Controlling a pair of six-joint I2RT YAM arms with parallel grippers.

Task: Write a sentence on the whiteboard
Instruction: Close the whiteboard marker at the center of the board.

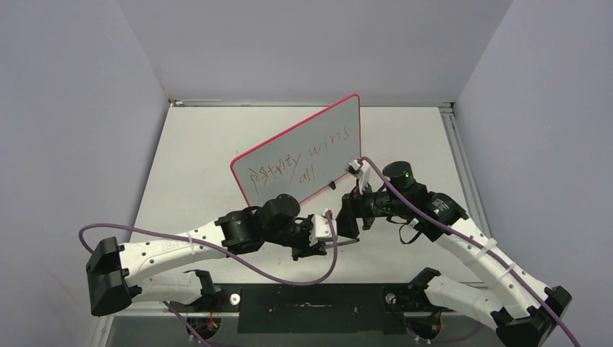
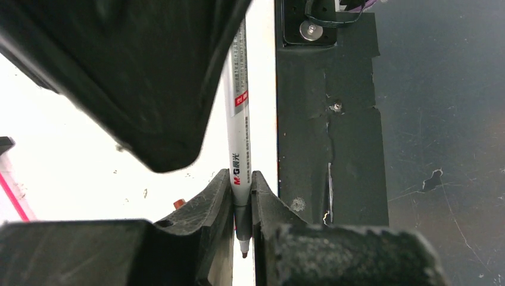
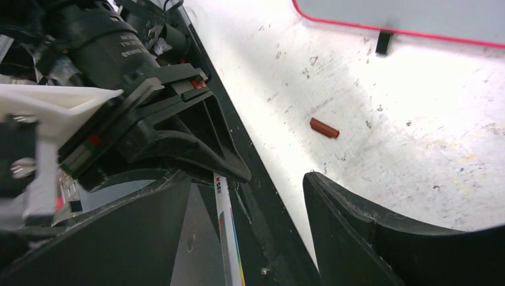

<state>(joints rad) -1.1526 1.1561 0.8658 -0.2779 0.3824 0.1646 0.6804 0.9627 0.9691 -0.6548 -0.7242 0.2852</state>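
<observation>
- The left gripper (image 2: 241, 183) is clamping a marker (image 2: 240, 137) between its two black fingers (image 2: 213, 205), which are pressing against the barrel from both sides.
- The marker is standing lengthwise up the view, its white barrel showing a red logo and its dark tip pointing down past the fingers.
- A large black blurred shape (image 2: 137, 71) is covering the area up and left of the marker, overlapping its upper barrel.
- A black panel (image 2: 333, 131) is running just right of the marker, carrying a screw with a washer (image 2: 308, 28).
- A white tabletop (image 2: 71, 179) is spreading left of the marker, with a small red-brown piece (image 2: 178, 204) lying near the fingers.
- The whiteboard (image 2: 15, 199) is showing only its red-pink rim, far left of the marker.
</observation>
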